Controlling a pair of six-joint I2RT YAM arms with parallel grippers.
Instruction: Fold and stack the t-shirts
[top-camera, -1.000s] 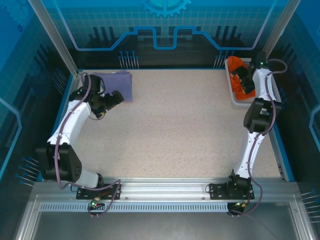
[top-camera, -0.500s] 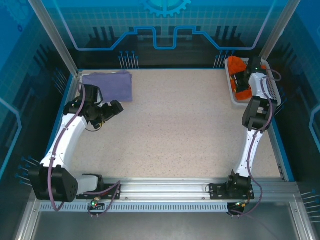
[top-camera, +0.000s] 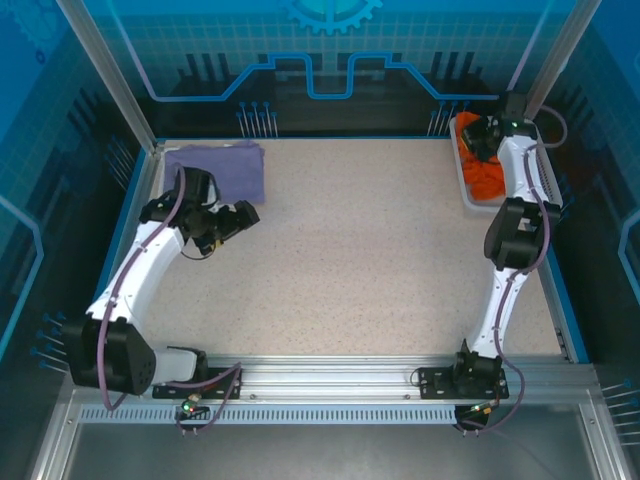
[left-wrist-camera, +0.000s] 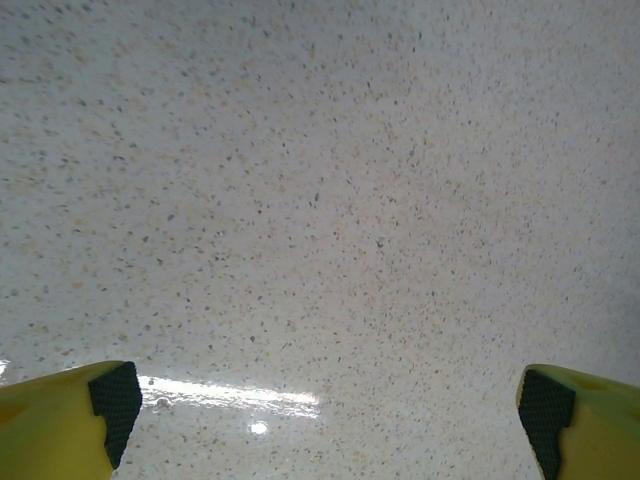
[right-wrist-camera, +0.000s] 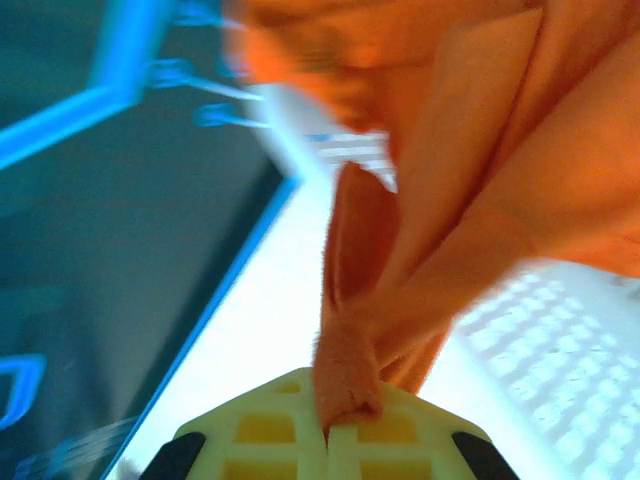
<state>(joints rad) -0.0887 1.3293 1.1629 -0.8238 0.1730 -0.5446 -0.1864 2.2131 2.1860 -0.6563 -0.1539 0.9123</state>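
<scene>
The orange t-shirt (top-camera: 483, 172) lies bunched in the white mesh basket (top-camera: 467, 192) at the table's far right. My right gripper (top-camera: 484, 136) is over the basket's far end, shut on a pinched fold of the orange t-shirt (right-wrist-camera: 480, 180); the cloth stretches away from the closed yellow fingers (right-wrist-camera: 250, 435). The lavender t-shirt (top-camera: 222, 167) lies folded flat at the far left corner. My left gripper (top-camera: 240, 217) hovers just near and right of it, open, with bare tabletop between its yellow fingertips (left-wrist-camera: 60, 420).
The speckled table (top-camera: 350, 250) runs between the two arms. A blue rim and aluminium posts border it, and the basket's mesh wall (right-wrist-camera: 560, 370) stands close under the right gripper.
My right gripper shut on the orange t-shirt and moved toward the basket's far end. The left arm swung off the lavender t-shirt, toward the table's middle.
</scene>
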